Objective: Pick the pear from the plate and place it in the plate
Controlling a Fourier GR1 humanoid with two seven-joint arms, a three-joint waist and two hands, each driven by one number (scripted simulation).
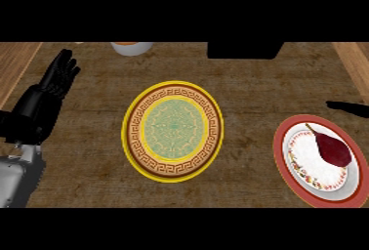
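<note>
Pear [331, 149]: dark red, stem toward counter's far edge; lies on the red-rimmed plate [290, 168], touching nothing else.
Red-rimmed plate: white centre, at counter's right edge, near side.
Yellow-rimmed plate [137, 146]: patterned green centre, mid-counter, bare; well apart from the red-rimmed one.
Left hand [54, 78]: at counter's left edge, fingers straight, pointing up, holding nothing.
Right hand [347, 107]: only a dark tip shows at the right edge, just beyond the red-rimmed plate; finger state cannot be told.
Far edge: white cup [132, 47], black block [245, 50].
</note>
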